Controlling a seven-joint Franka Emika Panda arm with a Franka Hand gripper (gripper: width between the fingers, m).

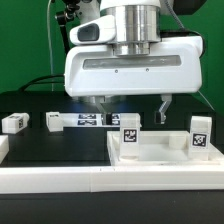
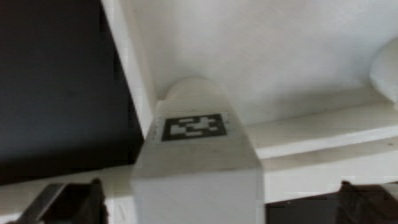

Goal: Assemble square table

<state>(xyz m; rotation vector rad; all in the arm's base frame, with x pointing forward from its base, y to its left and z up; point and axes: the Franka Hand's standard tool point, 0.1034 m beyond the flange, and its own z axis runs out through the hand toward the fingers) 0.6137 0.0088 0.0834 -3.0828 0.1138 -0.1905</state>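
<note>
A large white square plastic slab with a raised rim (image 1: 165,150) lies on the black table (image 1: 40,145). At the slab's corner toward the exterior view's left, a small white tagged leg (image 1: 130,130) stands upright. The gripper (image 1: 132,104) hovers just above this leg, its dark fingers (image 2: 63,200) spread wide to either side and holding nothing. A second white tagged leg (image 1: 200,136) stands at the slab's opposite side. Two more small white legs (image 1: 52,120) sit off the slab, on the table.

blocked: upright leg (image 1: 130,133) beneath tool (image 1: 131,108) | free: bare slab (image 1: 165,150) beside it
</note>
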